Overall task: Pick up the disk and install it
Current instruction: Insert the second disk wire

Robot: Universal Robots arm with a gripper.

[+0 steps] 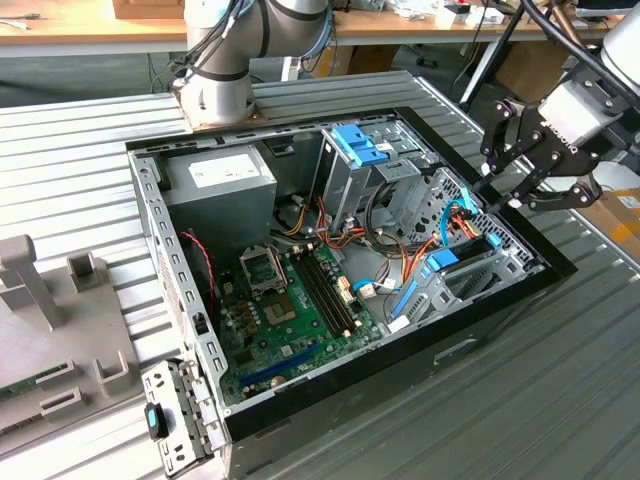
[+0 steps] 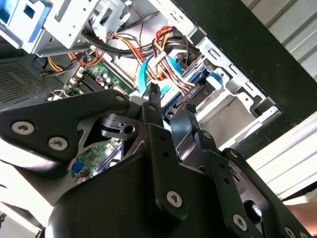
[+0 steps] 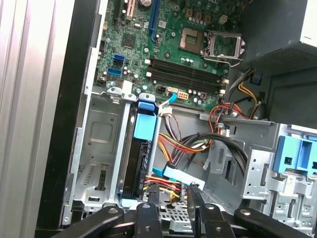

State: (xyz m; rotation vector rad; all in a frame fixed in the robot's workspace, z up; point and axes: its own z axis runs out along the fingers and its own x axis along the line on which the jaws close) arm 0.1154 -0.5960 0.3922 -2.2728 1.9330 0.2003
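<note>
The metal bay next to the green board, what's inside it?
The disk stands on edge inside the bay, blue rails on its ends. The hand hovers over the coloured cables. The disk's lower part is hidden.

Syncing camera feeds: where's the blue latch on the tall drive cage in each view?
Exterior view: blue latch atop the tall cage, exterior view's right of the power supply.
First wrist view: on the cage, past the cables.
Second wrist view: on the cage, past the cables.
Shared landmark: the green motherboard.
</note>
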